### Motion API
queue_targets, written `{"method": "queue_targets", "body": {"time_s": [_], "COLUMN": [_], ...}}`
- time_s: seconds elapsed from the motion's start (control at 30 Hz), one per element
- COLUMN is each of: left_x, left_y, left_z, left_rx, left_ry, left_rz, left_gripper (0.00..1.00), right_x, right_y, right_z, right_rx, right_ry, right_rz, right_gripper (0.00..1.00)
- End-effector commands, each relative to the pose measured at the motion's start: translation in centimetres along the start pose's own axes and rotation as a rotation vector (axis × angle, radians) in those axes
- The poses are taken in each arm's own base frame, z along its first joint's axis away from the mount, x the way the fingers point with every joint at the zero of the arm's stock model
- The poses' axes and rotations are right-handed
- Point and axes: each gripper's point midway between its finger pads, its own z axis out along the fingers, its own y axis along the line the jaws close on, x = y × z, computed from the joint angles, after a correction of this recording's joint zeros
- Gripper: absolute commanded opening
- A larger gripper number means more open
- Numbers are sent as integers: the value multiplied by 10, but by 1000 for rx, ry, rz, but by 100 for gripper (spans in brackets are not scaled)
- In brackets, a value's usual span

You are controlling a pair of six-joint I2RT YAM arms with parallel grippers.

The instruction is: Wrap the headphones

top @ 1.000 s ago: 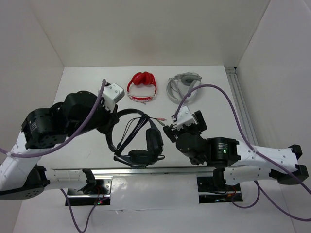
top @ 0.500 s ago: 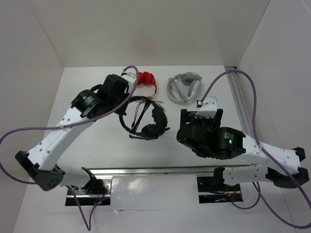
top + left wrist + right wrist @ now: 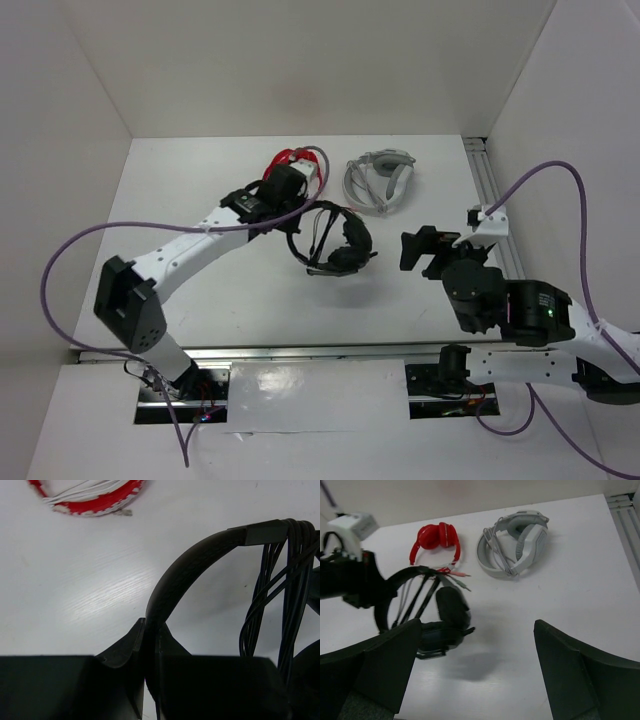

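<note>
Your left gripper (image 3: 150, 640): jaws clamped on the headband (image 3: 200, 550) of the headphones (image 3: 338, 240), mid-table; cable (image 3: 272, 580) looped across the band; your right gripper (image 3: 475, 675): jaws wide apart, holding nothing, right of the headphones and apart from them; red headphones (image 3: 300, 160) just beyond your left gripper; grey headphones (image 3: 378, 180) to their right.

Black headphones (image 3: 451, 609) block the middle, red headphones (image 3: 436, 539) and grey-white headphones (image 3: 520, 540) the back, seemingly close-set; near table (image 3: 510, 645) lies open.
</note>
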Motion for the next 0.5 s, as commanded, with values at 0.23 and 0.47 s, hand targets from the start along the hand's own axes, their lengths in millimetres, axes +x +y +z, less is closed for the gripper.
{"method": "queue_targets", "body": {"time_s": [0.23, 0.47], "left_x": [-48, -30], "left_y": [-77, -133], "left_z": [109, 157], "left_rx": [113, 134], "left_ry": [-102, -72], "left_rz": [-103, -139], "left_gripper": [0, 0], "right_x": [-21, -5], "right_y": [19, 9], "right_z": [-6, -3], "right_rx": [-106, -71], "right_ry": [-3, 10], "right_rz": [44, -21], "right_gripper": [100, 100]}}
